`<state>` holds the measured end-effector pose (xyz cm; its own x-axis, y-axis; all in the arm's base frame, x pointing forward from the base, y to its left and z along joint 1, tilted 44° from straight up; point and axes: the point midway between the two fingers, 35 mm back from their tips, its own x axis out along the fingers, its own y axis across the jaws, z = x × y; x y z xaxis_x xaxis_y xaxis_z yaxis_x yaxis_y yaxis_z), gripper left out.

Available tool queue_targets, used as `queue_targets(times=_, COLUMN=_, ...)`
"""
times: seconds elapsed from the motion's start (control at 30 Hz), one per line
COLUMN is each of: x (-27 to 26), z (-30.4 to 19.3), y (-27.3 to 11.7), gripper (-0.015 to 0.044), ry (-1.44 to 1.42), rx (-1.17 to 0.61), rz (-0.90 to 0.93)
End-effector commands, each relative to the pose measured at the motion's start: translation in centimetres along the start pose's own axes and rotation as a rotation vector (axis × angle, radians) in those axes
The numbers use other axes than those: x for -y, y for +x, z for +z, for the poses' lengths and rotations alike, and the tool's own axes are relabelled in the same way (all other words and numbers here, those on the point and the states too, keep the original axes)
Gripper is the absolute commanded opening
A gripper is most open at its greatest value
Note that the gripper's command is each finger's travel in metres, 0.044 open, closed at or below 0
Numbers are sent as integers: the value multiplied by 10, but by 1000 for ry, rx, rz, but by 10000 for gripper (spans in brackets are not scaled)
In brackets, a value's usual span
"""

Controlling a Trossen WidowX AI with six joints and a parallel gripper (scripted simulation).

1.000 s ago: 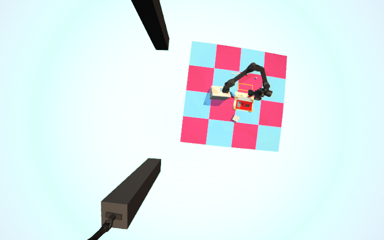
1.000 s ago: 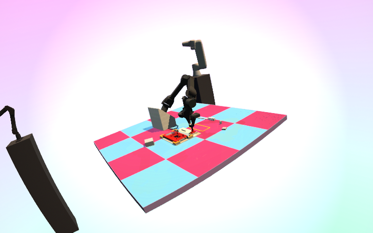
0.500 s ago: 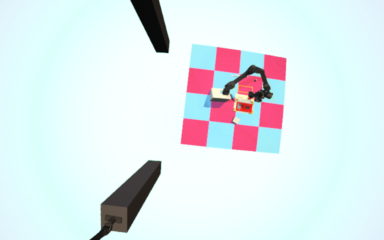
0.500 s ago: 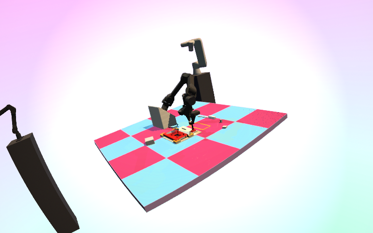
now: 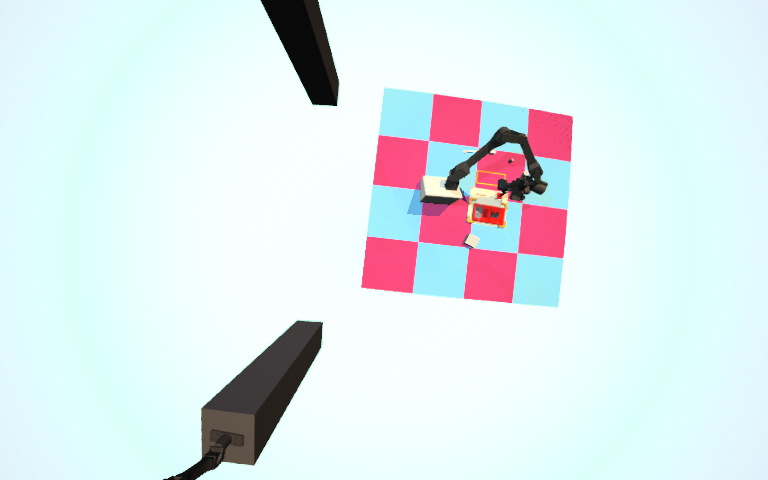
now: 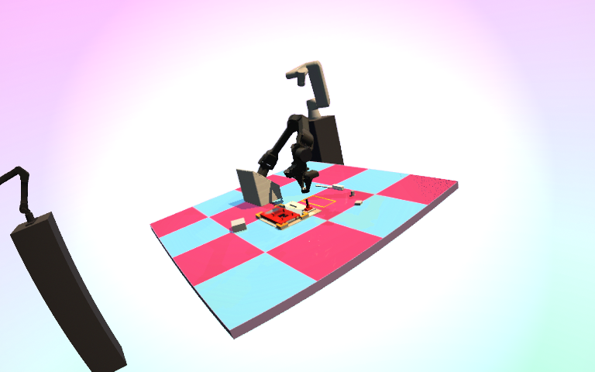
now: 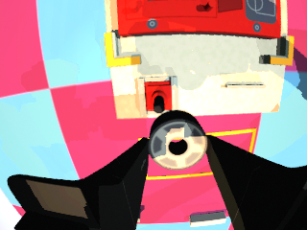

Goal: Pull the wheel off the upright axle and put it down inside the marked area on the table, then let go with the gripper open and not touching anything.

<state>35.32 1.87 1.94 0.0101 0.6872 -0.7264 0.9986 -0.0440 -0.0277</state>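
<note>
My gripper [image 7: 177,142] [image 6: 305,189] is shut on the wheel [image 7: 193,154], a round pale hub with a dark rim and a central hole. The wheel is off the axle and held above it, a little to one side in the wrist view. The upright black axle [image 7: 158,103] [image 6: 307,203] stands bare on its red base [image 5: 499,195]. The marked area, a yellow outline [image 5: 490,172] [image 6: 329,204] [image 7: 184,175], lies flat on the table beside the board. In the wrist view the wheel overlaps part of it. The arm hides the wheel in the top view.
The cream board carries a red panel [image 5: 488,213] [image 6: 276,215] [image 7: 182,24] with yellow corner brackets. A white block [image 5: 471,240] [image 6: 238,225] lies beyond it. A tool with a white handle [image 6: 338,187] and a small dark piece [image 5: 510,161] [image 6: 352,193] lie past the marked area.
</note>
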Motion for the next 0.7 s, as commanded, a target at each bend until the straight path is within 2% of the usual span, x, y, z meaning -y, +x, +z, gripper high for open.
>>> queue_targets(times=0.0, x=6, z=-17, y=-3, gripper=0, ry=-7, rx=-1, rz=7)
queue_targets(times=0.67, x=46, z=-87, y=-7, gripper=0, ry=-15, rx=-3, rz=12)
